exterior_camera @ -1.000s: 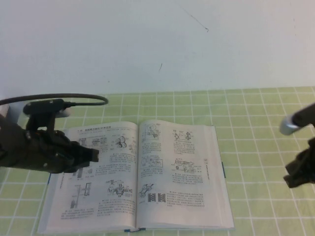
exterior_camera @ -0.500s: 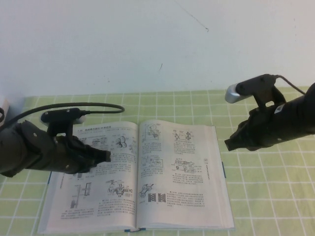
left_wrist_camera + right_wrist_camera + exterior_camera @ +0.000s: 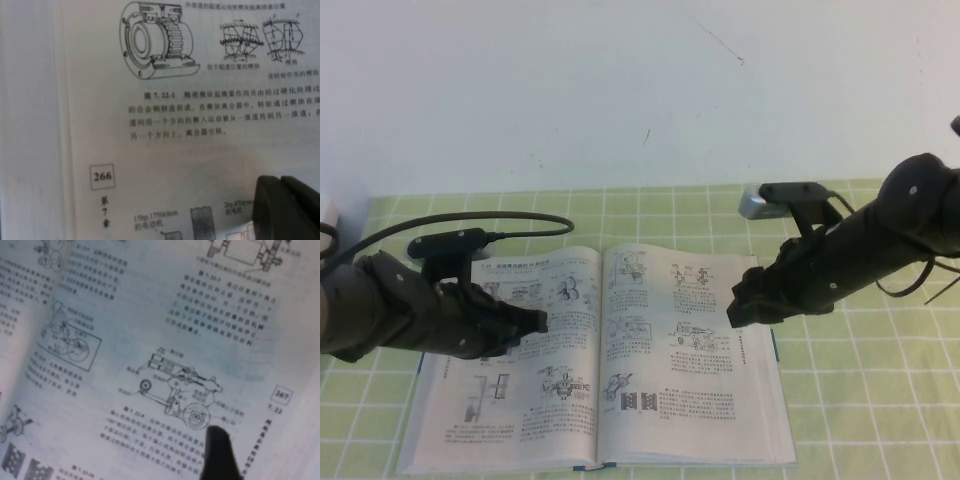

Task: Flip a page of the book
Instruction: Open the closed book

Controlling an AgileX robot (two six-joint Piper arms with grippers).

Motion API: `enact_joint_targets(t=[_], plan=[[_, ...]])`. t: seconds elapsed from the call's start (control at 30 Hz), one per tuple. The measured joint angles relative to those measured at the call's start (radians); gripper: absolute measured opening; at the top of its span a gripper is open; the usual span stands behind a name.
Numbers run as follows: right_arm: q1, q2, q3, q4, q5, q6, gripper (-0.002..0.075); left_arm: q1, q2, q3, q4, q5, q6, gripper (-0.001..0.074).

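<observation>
The book (image 3: 605,455) lies open and flat on the green checked mat. Its right page (image 3: 685,345), numbered 267, also shows in the right wrist view (image 3: 150,315). My right gripper (image 3: 738,308) is open and empty, low over that page's outer edge, its dark tip (image 3: 217,457) close to the paper near the page number. My left gripper (image 3: 536,322) is shut and empty, over the middle of the left page (image 3: 500,400), numbered 266 (image 3: 102,176). Its fingers (image 3: 272,210) are pressed together just above the paper.
The green checked mat (image 3: 860,400) runs out on all sides of the book. A white wall (image 3: 640,90) stands behind it. The left arm's black cable (image 3: 510,217) arcs above the book's far left corner. A small white object (image 3: 328,212) sits at the far left edge.
My right arm has swung in from the right and come down over the right page's outer edge. My left gripper has edged slightly right over the left page. The book lies as before.
</observation>
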Motion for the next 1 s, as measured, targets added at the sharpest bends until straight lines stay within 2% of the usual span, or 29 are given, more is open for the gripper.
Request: enact_joint_targets(t=[0.3, 0.53, 0.87, 1.0], plan=[[0.0, 0.08, -0.002, 0.04, 0.055, 0.0, 0.0427, 0.0, 0.0, -0.004, -0.002, 0.023, 0.0, -0.0004], [0.0, 0.086, -0.004, 0.062, 0.075, 0.006, 0.0427, 0.002, -0.008, -0.038, -0.021, 0.18, 0.027, -0.0004], [0.0, 0.086, -0.004, 0.063, 0.081, 0.006, 0.0427, 0.0, -0.014, -0.039, -0.298, 0.389, 0.281, -0.0004], [0.0, 0.086, -0.004, 0.063, 0.081, 0.006, 0.0427, -0.002, -0.022, -0.039, -0.341, 0.416, 0.335, -0.0004]])
